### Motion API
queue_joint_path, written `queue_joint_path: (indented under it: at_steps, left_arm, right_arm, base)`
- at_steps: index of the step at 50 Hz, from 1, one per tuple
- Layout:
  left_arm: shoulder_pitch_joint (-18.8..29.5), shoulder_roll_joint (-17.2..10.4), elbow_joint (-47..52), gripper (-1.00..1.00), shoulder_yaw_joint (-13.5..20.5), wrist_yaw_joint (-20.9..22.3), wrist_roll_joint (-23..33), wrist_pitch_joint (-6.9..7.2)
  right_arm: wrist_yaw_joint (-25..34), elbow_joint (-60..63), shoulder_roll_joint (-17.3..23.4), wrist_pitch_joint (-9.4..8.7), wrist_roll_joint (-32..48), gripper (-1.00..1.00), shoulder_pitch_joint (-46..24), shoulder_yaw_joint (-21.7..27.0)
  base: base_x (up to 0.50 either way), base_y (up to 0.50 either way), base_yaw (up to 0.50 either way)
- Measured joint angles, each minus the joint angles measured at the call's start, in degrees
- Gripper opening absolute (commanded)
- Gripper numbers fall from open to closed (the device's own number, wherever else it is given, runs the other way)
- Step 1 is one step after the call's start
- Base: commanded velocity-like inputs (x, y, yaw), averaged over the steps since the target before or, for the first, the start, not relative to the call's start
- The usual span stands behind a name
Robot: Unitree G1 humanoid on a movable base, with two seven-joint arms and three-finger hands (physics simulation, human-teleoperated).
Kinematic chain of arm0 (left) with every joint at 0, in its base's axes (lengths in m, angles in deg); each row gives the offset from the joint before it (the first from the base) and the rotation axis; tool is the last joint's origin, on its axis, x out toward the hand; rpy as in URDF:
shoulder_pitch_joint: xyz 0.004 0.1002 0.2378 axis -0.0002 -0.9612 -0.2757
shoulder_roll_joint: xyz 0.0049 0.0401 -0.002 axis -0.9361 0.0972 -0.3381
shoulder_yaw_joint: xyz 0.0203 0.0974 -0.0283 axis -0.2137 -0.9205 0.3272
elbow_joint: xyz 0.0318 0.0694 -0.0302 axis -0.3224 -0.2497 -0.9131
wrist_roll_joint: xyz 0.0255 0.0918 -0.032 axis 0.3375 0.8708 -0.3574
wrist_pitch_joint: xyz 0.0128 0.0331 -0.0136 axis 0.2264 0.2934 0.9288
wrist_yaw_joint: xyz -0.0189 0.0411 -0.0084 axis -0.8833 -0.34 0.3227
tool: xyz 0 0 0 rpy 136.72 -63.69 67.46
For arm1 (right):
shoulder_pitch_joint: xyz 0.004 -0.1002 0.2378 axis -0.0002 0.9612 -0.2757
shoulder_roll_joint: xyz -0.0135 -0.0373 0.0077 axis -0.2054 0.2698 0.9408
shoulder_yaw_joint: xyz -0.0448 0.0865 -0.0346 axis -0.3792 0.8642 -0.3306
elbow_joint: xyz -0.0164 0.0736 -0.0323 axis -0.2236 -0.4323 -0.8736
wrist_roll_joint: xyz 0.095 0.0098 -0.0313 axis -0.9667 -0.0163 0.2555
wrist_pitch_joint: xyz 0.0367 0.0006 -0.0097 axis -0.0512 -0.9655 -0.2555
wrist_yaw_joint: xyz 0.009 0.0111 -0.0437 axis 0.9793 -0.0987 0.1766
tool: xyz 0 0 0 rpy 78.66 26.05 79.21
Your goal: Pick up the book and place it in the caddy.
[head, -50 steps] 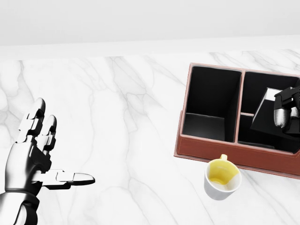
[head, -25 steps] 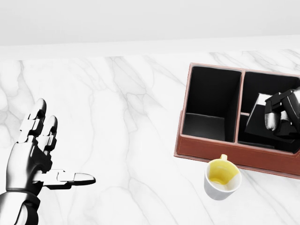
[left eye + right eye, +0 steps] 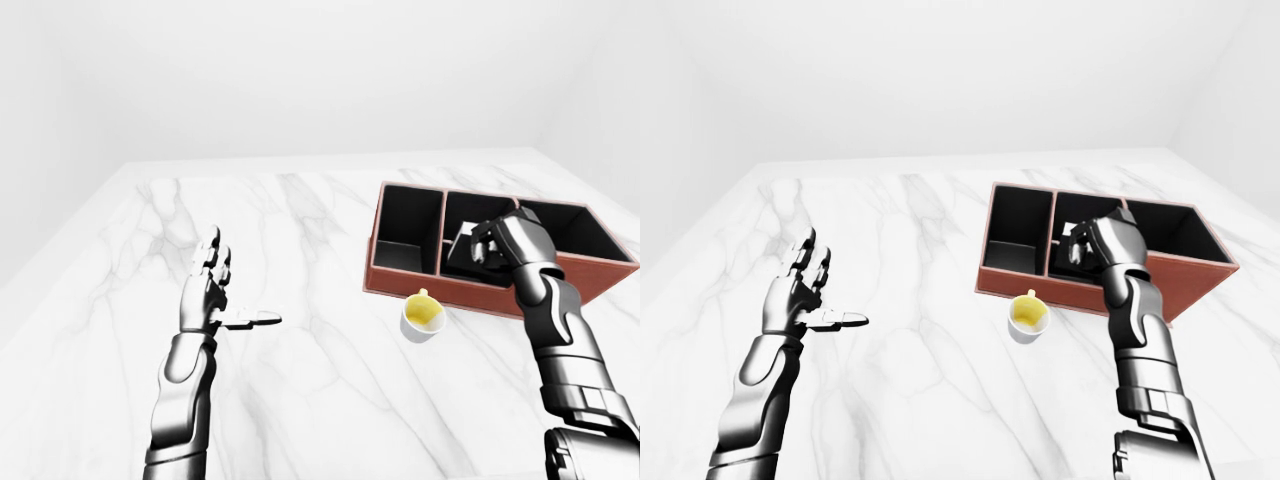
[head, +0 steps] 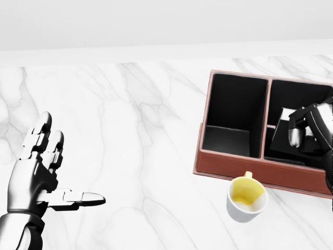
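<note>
The brown caddy with black compartments sits at the right of the head view. A black book lies tilted inside its middle compartment, low against the lower wall. My right hand reaches into that compartment from the right, its fingers curled over the book's upper edge and shut on it. The thumb is hidden behind the book. My left hand hovers open over the marble at the lower left, fingers spread and thumb pointing right, holding nothing.
A white mug with a yellow inside stands just below the caddy's lower wall, close to my right forearm. The marble table spreads wide between the two hands. A pale wall runs along the top.
The right hand has sunk lower and a little leftward into the middle compartment, taking the book deeper with it. The left hand and the mug have not moved.
</note>
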Motion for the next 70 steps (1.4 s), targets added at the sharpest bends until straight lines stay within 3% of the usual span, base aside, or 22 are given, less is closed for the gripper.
queue_joint_path:
  at_steps: [12,70]
  left_arm:
    - [0.06,-0.09,-0.38,1.00,0.10,-0.01,-0.07,0.00]
    - [0.29,-0.24,-1.53,1.00,0.22,-0.02,-0.13,0.00]
  right_arm:
    - [-2.18,-3.95,0.16,0.85,0.31,-1.00,-1.07,-0.95]
    - [-18.30,-26.57,1.45,0.86,-0.17,-1.00,-11.56,-7.81]
  base:
    - [0.00,0.00,0.00]
    - [0.00,0.00,0.00]
